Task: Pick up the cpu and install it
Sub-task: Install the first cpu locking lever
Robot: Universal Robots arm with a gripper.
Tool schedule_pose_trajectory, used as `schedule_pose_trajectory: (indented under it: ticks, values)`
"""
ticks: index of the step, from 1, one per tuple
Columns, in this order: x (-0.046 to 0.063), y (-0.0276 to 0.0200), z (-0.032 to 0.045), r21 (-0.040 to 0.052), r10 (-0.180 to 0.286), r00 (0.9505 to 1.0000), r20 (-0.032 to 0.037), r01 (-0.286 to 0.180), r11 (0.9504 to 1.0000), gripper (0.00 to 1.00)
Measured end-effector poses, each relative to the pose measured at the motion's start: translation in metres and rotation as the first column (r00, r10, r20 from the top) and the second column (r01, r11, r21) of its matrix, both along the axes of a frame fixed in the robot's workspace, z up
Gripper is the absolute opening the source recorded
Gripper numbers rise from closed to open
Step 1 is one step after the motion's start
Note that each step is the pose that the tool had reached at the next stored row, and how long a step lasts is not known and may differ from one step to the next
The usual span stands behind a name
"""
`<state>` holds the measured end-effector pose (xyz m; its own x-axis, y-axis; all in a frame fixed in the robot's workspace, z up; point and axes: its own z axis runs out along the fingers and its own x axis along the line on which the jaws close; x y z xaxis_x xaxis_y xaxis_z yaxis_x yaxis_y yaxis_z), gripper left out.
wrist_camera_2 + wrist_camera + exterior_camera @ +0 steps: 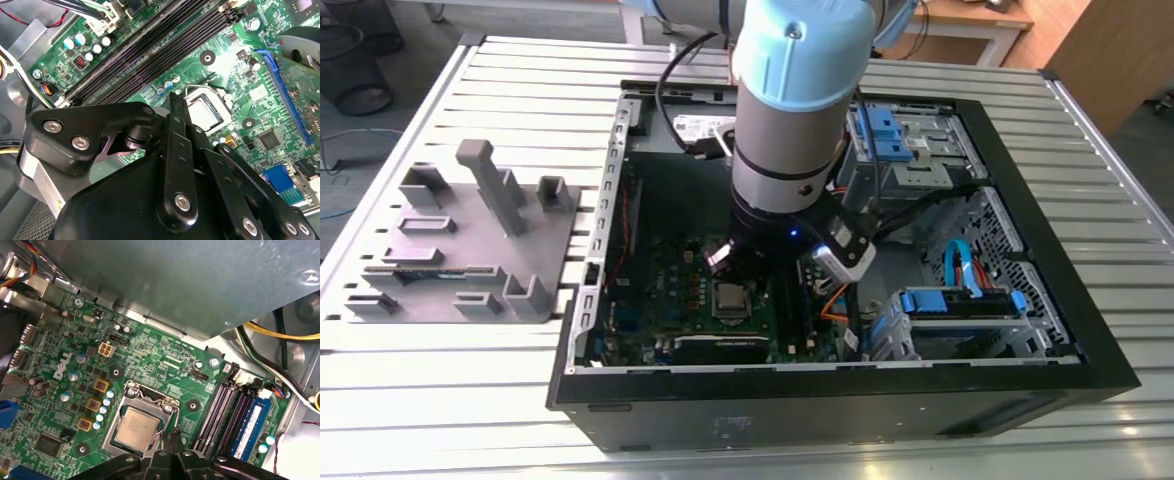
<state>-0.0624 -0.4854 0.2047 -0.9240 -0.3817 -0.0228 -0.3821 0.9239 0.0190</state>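
The cpu (134,426) lies flat in the metal socket frame (145,396) on the green motherboard (150,357), its pale silvery top facing up. In the second wrist view the cpu (204,111) lies just past the fingertips. My gripper (172,432) hangs low over the board at the socket's edge, on the side toward the memory slots. Its thin black fingers (176,125) are pressed together, shut, with nothing between them. In the exterior view the arm stands inside the open computer case, right above the cpu (728,297).
Long black memory slots (220,410) and a blue memory module (252,425) run beside the socket. Cables (280,335) lie along the case wall. A grey metal drive cage (961,300) with blue clips takes up part of the case's right side in the exterior view. A grey fixture tray (454,250) sits outside it on the left.
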Motion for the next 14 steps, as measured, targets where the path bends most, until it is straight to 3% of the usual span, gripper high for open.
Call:
schedule_pose_trajectory:
  ticks: [14]
  values:
    - [0.0000,-0.0004,-0.0022,0.0000,-0.003,1.0000,0.0000,0.003,1.0000,0.11]
